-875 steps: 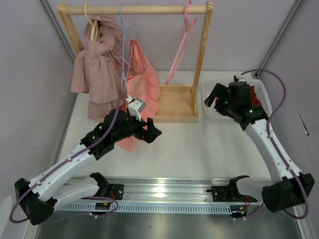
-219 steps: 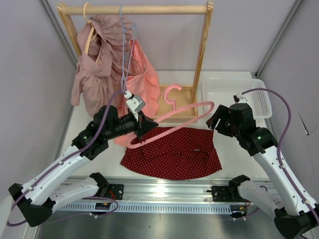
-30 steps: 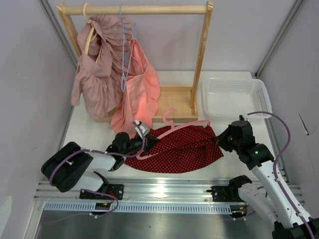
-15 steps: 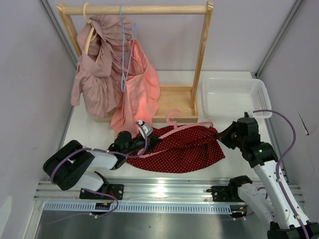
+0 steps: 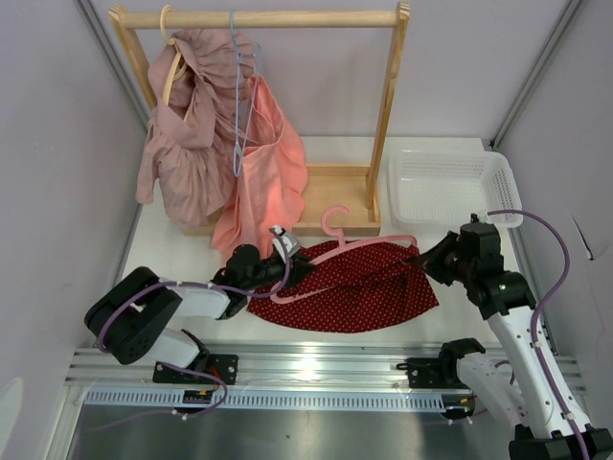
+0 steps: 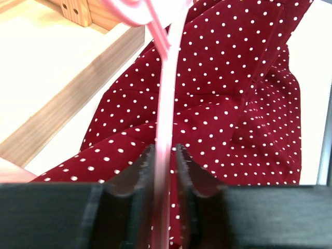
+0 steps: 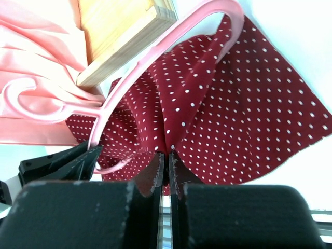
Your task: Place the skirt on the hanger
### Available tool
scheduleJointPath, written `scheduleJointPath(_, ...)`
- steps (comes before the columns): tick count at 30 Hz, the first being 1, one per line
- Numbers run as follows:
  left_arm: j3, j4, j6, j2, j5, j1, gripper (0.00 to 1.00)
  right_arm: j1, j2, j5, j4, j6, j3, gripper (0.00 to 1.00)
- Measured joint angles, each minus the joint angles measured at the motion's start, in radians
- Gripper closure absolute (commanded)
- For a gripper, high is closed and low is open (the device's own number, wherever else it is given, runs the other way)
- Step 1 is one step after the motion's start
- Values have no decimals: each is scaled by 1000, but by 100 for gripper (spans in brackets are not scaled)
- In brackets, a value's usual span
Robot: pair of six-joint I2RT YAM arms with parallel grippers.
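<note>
Findings, with all positions referred to the wooden rack [image 5: 337,203].

1. My left gripper [image 6: 164,151] is loosely around the hanger [image 6: 169,88]. The thin pink bar runs straight between both fingers with a small gap on the right side. This gripper sits in front of the rack's base, under the salmon-pink garment [image 5: 264,182] that hangs from the rail.

2. My right gripper [image 7: 165,155] is pinched closed on a raised fold of the skirt [image 5: 356,289]. The dotted cloth gathers into a ridge that ends at the fingertips. This gripper is in front of the rack and out past its right post, on the side of the white basket [image 5: 448,154].

3. The skirt lies on the table [image 5: 177,251] just in front of the rack's base. It spreads from below the salmon-pink garment to beyond the right post.

4. The hanger lies along the skirt's edge nearest the rack. Its hook curls up just in front of the base board. Its rounded right end sits over the cloth near my right gripper. I cannot tell whether the cloth passes through that end or only lies beneath it.

5. The dusty-pink garment [image 5: 182,158] hangs at the rack's left end.
</note>
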Motion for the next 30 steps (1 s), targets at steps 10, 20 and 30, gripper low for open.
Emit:
scheduleJointPath(10,0,25,-18,47,-10,-5,69,-6,1,-11,-5,0,18,96)
scheduleJointPath(20,35,25,-19,71,-31,-11,100,-10,-32,-18,-20,0,26,93)
scheduleJointPath(30,65,10,-1,71,-39,-14,100,-10,-101,-7,-48,-17,-76,39)
